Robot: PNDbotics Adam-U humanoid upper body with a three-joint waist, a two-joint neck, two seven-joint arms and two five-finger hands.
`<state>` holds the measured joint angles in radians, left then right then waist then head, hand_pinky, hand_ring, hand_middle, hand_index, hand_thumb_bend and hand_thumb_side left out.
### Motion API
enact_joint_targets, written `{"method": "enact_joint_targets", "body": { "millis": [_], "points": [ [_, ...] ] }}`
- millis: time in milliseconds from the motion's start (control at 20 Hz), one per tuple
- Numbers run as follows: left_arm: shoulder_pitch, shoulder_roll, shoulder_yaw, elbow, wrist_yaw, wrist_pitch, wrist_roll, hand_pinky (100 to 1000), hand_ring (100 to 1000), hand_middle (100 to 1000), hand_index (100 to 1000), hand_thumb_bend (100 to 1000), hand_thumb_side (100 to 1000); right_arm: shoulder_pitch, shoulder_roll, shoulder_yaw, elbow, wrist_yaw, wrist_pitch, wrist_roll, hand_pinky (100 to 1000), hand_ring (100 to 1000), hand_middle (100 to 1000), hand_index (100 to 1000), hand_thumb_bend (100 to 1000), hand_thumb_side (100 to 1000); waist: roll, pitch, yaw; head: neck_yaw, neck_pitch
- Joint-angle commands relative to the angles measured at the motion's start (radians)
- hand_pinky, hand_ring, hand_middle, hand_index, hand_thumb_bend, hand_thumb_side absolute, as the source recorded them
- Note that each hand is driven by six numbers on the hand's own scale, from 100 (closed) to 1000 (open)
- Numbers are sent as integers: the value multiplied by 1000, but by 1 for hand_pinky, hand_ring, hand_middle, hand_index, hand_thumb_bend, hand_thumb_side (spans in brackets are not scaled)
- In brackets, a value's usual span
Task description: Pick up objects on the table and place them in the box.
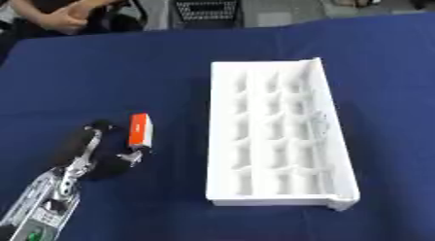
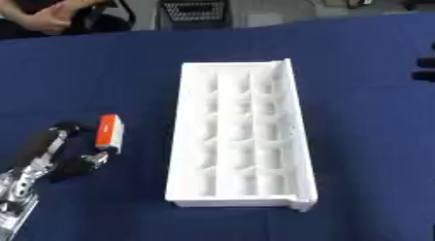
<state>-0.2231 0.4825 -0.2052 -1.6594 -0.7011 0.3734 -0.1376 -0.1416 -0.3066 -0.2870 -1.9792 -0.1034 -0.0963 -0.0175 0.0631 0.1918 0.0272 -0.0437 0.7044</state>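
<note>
Orange-and-white object (image 1: 140, 130) lies on the blue table (image 1: 127, 79) between the fingertips of the left robot hand (image 1: 89, 155) — fingers spread around it, not yet closed. White box (image 1: 276, 133), well off to that hand's right, looks empty — everything remains undone.

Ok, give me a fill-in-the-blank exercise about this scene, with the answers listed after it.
1. The small orange and white block lies to the ___ of the white compartmented plastic box.
2. The robot's left hand is beside the ___.
3. The cloth covering the table is ___.
4. The box's compartments hold ___.

Missing words: left; block; blue; nothing
</note>
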Motion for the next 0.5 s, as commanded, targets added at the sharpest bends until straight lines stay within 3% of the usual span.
{"method": "enact_joint_targets", "body": {
  "millis": [50,200,500],
  "points": [
    [-6,37,11,-56,-31,12,-11,841,844,847,695,617,568,3,-22,-5,-21,3,1,0,616,663,703,816,100,995,0,-17,2,-8,1],
    [-13,25,14,-64,-53,21,-8,835,836,836,641,581,556,3,-22,-4,-21,3,1,0,616,663,703,816,100,995,-1,-18,2,-9,-1],
    [-38,-8,3,-55,-89,17,1,839,838,839,658,604,566,2,-22,-4,-21,2,1,1,616,663,704,816,100,995,-3,-18,0,-7,-4]
  ]
}}
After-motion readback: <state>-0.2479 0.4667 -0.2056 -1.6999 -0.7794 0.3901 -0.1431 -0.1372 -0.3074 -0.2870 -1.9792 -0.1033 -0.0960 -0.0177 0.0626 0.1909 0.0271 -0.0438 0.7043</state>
